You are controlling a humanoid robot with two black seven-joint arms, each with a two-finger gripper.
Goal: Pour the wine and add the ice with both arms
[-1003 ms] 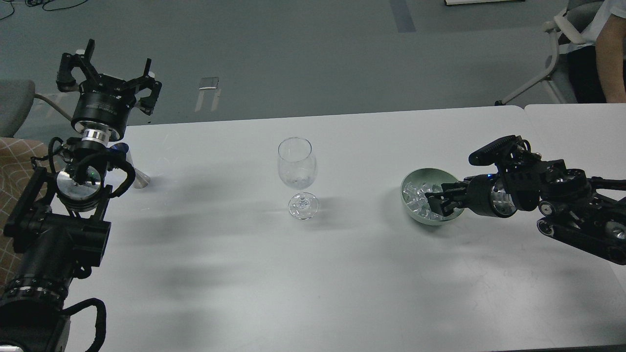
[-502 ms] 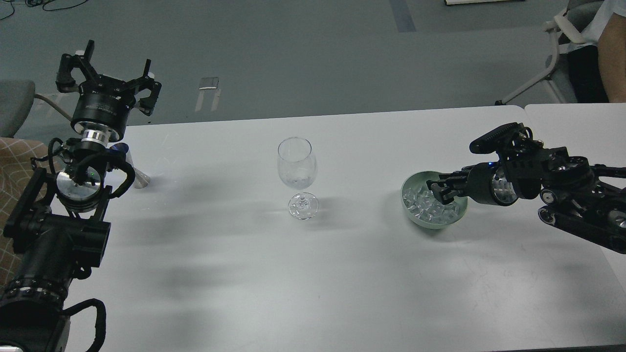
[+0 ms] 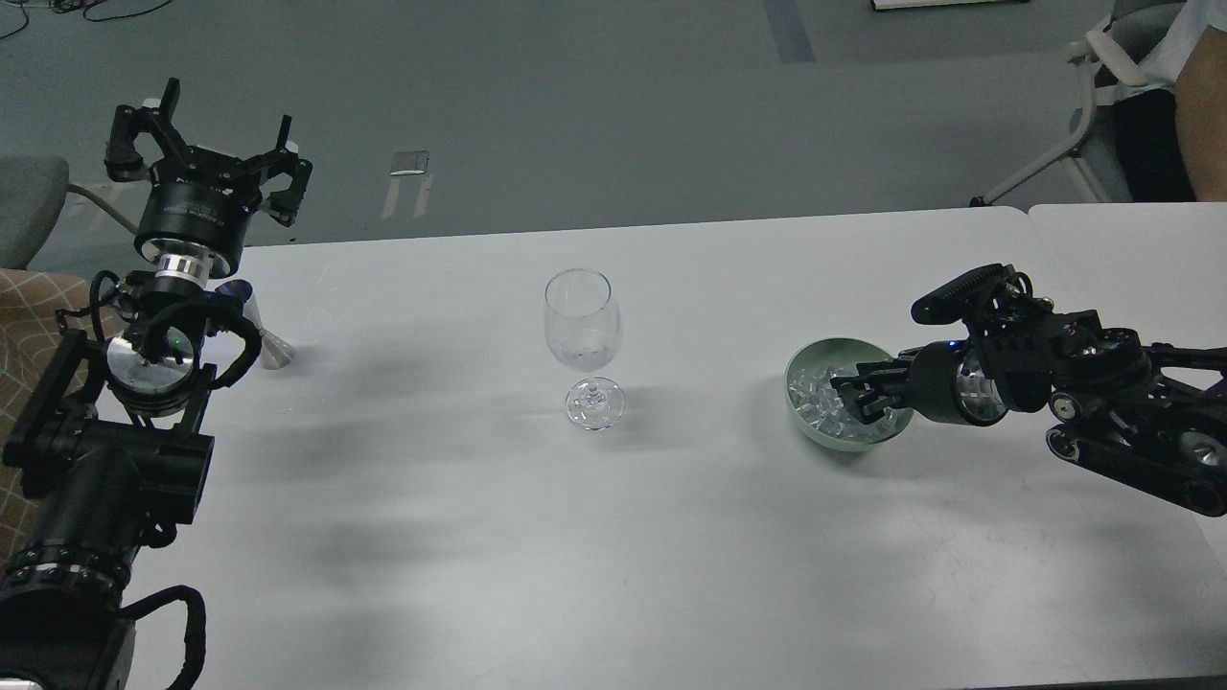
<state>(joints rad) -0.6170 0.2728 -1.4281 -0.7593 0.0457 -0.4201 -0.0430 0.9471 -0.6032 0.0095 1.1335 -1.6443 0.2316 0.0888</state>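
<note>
Two black arms frame the white table (image 3: 613, 537) in the head view, the only view given. At the upper left of the frame the left gripper (image 3: 204, 137) stands raised over the table's far left corner, its clawed fingers spread wide apart with nothing between them. Just below it, partly hidden behind the left arm, a small clear object with a blue part (image 3: 261, 335) sits on the table; what it is cannot be told.

At the centre of the frame a clear stemmed wine glass (image 3: 583, 331) stands upright, well apart from both arms.

At the right of the frame a pale green bowl (image 3: 811, 423) rests on the table, holding the ice (image 3: 813, 398), a heap of small glassy cubes. The right gripper (image 3: 853, 395) reaches in from the right edge and lies over the bowl's right half, its tips down among the cubes. Its fingers are dark and overlap, so whether they are parted, closed, or pinching a cube cannot be told.

At the upper right corner, beyond the table, a seated person's arm (image 3: 1203, 125) and a chair (image 3: 1102, 86) show
</note>
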